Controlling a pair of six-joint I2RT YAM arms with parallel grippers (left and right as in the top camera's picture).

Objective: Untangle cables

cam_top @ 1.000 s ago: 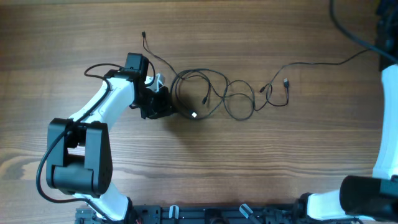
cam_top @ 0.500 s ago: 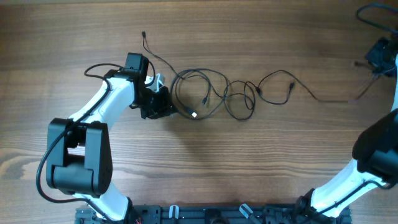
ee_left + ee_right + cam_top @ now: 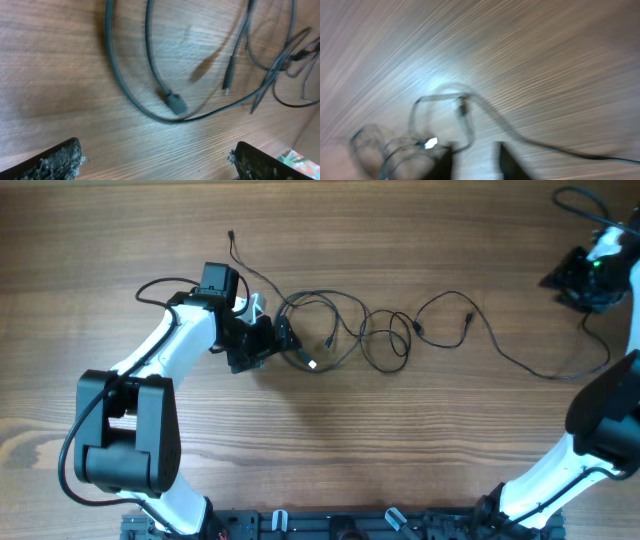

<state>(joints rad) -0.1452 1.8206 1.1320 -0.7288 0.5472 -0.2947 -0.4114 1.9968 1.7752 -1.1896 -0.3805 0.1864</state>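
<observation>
**Item:** thin black flexible cables [image 3: 335, 330] with small plug ends, knotted in overlapping loops at the centre of the brown wood-grain tabletop [image 3: 330, 460].

**Lie:** in the overhead view the tangle's long axis runs 9-to-3 o'clock. One long tail [image 3: 545, 374] leaves it at 3 o'clock, sags toward 5, then climbs toward the right gripper. A stray cord [image 3: 240, 260] lies at 11 o'clock of the tangle, passing close by the left wrist.

**Left gripper** [image 3: 272, 340]**:** black, two-fingered, jaws spread wide with nothing between them. The tangle's nearest loop sits just beside it at 3 o'clock. In the wrist view a curved strand and a small grey plug [image 3: 175, 103] lie on the wood ahead of the fingertips, untouched.

**Right gripper** [image 3: 583, 275]**:** at the far 2 o'clock edge, well apart from the tangle. Its wrist view is motion-blurred — I cannot tell whether the jaws are clenched or whether the tail is in them.

**Judgement:** the left arm is the nearer. The coming move likely calls for bringing the right gripper over to the tangle while the left stays put.

**Containers:** none in view.
</observation>
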